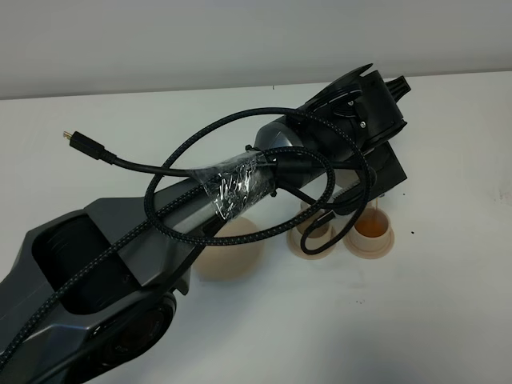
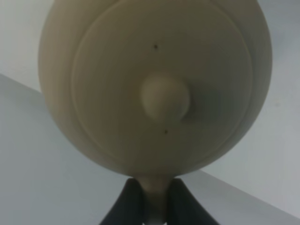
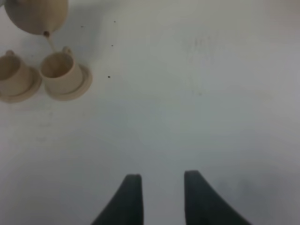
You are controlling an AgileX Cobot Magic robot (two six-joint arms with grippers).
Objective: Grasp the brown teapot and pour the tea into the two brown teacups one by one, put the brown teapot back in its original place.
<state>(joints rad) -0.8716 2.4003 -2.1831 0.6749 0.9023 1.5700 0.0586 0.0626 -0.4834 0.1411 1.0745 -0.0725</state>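
The brown teapot (image 2: 154,84) fills the left wrist view, lid and knob facing the camera. My left gripper (image 2: 154,190) is shut on its loop handle. In the exterior high view my left arm (image 1: 320,152) hides the teapot and the gripper. In the right wrist view the teapot (image 3: 37,14) is tilted in the air and a thin stream of tea falls into one teacup (image 3: 60,70); the other teacup (image 3: 11,75) stands beside it. The right teacup (image 1: 372,230) holds amber tea; the left teacup (image 1: 316,238) is partly hidden. The wide saucer (image 1: 228,258) is bare. My right gripper (image 3: 161,187) is open and empty above bare table.
A black braided cable (image 1: 160,172) loops off the left arm over the table. Each cup stands on a small saucer (image 3: 79,86). The white table (image 1: 448,304) runs on to the right and front of the cups. The table's back edge (image 1: 160,90) meets a grey wall.
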